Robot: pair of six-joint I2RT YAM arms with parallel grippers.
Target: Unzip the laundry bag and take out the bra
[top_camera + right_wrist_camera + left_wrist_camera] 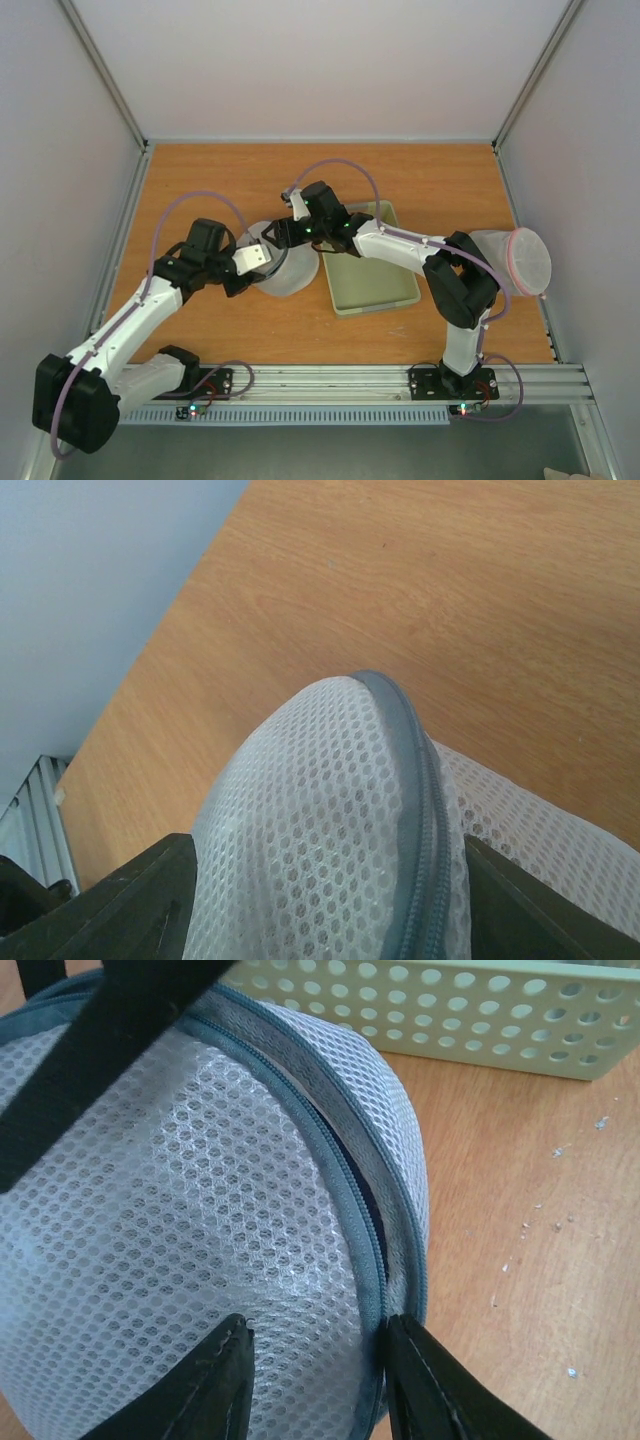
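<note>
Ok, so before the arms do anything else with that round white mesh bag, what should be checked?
1. Left gripper grips the round white mesh laundry bag: ok, fingers on both sides.
2. Right gripper grips it too: ok, mesh bulges between its fingers.
3. Grey zip band opened: ok, dark gap between its edges.
4. Zip pull found: cannot tell, none visible.
5. Bra seen: cannot tell, hidden.
6. Pale green plastic tray beside the bag: ok.
</note>
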